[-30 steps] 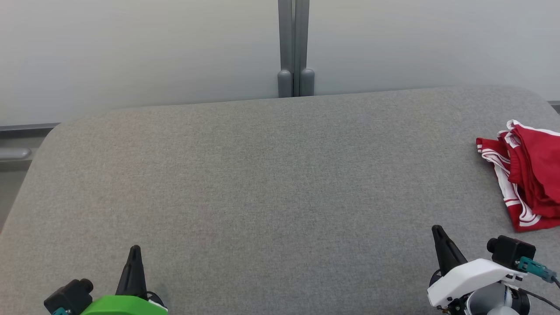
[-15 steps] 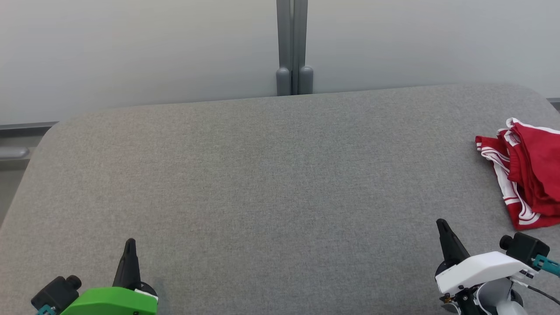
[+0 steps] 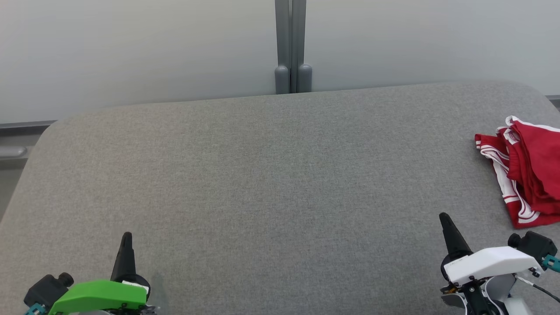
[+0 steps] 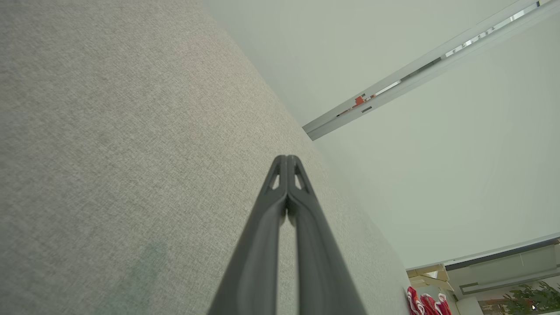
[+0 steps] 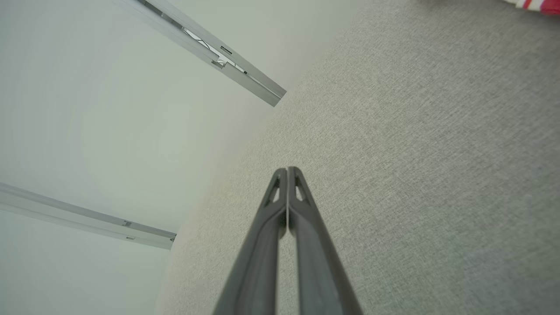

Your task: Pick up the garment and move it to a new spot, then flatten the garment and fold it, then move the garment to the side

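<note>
A folded red garment (image 3: 531,175) with white stripes — sports shorts, perhaps, though the picture's edge cuts it off — lies at the right edge of the grey fabric-covered bench (image 3: 271,175). The left gripper (image 3: 126,238) is over the near left of the bench. The right gripper (image 3: 444,217) is over the near right, close to the garment but apart from it — both clenched, fingers pressed together, grasping nothing.
</note>
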